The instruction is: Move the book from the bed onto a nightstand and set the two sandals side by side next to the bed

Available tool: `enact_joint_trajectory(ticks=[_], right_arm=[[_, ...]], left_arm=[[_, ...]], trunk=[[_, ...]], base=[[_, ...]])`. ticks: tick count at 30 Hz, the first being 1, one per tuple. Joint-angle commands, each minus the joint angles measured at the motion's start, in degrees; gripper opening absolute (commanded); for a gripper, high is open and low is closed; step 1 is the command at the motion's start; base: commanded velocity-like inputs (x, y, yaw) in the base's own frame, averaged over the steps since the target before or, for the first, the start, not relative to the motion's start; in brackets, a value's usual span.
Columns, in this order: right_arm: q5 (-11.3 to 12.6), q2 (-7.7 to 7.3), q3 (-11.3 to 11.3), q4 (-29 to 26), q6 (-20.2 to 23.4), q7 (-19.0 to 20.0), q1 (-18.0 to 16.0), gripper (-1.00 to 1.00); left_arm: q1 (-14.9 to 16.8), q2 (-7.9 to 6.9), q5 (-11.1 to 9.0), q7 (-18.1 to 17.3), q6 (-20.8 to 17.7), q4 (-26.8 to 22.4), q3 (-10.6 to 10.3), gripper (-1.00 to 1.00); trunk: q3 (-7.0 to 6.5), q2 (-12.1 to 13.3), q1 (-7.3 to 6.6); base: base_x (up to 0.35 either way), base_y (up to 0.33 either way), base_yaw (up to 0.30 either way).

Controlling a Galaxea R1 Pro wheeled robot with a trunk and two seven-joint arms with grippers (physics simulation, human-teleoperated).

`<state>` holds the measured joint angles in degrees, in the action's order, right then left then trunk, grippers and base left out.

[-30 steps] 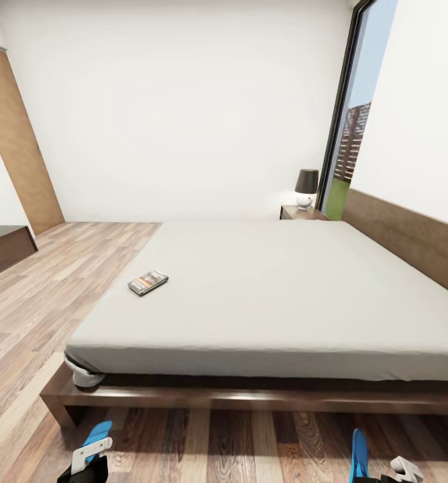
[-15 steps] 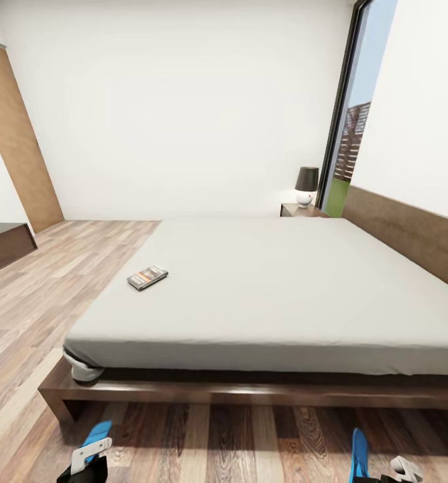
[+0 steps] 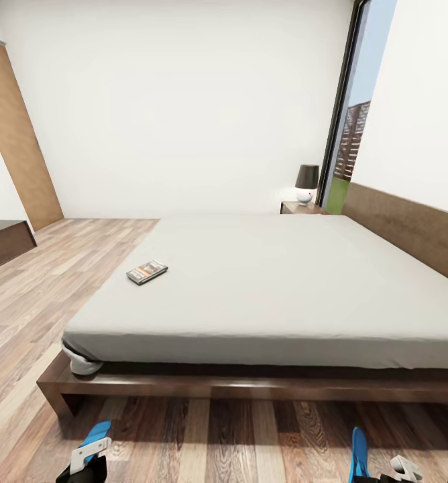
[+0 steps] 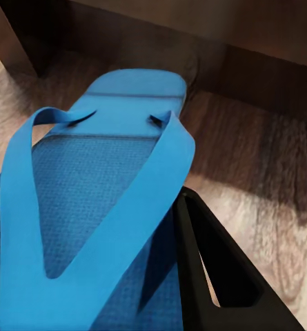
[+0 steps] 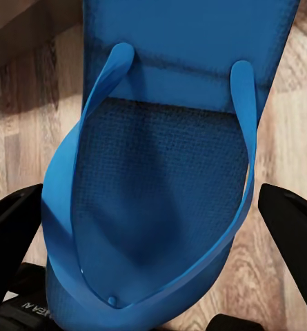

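The book (image 3: 147,272) lies on the white mattress of the bed (image 3: 277,282), near its left edge. Far behind the bed stands a nightstand (image 3: 303,208). My left gripper (image 3: 83,463) is low in the head view, shut on a blue sandal (image 3: 96,434) above the floor in front of the bed frame. The left wrist view has that sandal (image 4: 91,179) lying between the black fingers (image 4: 215,276). My right gripper (image 3: 383,475) is shut on the other sandal (image 3: 358,455), held on edge. Seen from the right wrist, this sandal (image 5: 167,165) spans the gap between the fingers (image 5: 291,227).
A dark-shaded lamp (image 3: 306,182) stands on the nightstand. The brown headboard (image 3: 412,231) runs along the right wall beside a tall window (image 3: 355,127). A dark cabinet (image 3: 3,243) and a wooden door (image 3: 16,147) are at the left. Wood floor (image 3: 36,308) lies left of the bed.
The whole view has shifted: the bed sits a little higher in the picture, so the camera dipped. Both sandals stay in the grippers.
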<state>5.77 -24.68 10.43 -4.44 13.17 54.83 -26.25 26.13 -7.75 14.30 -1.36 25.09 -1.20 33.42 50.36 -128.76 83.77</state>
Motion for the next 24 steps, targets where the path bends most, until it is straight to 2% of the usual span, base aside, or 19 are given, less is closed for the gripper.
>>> enact_joint_trajectory(ticks=[1, 7, 12, 18, 24], right_arm=[[0.64, -0.02, 0.00, -0.02, 0.62, 0.18, -0.03, -1.00], [0.64, -0.02, 0.02, -0.02, 0.61, 0.18, -0.03, -1.00], [0.64, -0.02, 0.01, -0.02, 0.60, 0.18, -0.04, -1.00], [0.64, -0.02, 0.02, 0.01, 0.60, 0.18, -0.04, -1.00], [0.64, -0.02, 0.03, 0.03, 0.55, 0.18, -0.05, -1.00]], left_arm=[[0.05, -0.05, 0.55, -0.14, 0.21, 0.06, 0.51, -1.00], [0.01, -0.26, 0.55, -0.13, 1.08, -0.09, 0.51, -1.00], [0.04, -1.36, 0.55, -0.13, 3.00, -0.19, 0.51, -1.00], [0.05, -1.71, 0.54, -0.13, 3.53, -1.05, 0.53, -1.00], [0.02, -2.62, 0.55, -0.13, 4.79, -1.78, 0.51, -1.00]], trunk=[[0.24, -0.44, 0.21], [1.32, -2.85, 1.53], [2.21, -4.85, 2.63], [3.29, -7.26, 3.95], [3.47, -7.66, 4.17]], base=[[0.000, 0.000, 0.000], [0.000, 0.000, 0.000], [0.000, 0.000, 0.000], [0.000, 0.000, 0.000], [0.000, 0.000, 0.000]])
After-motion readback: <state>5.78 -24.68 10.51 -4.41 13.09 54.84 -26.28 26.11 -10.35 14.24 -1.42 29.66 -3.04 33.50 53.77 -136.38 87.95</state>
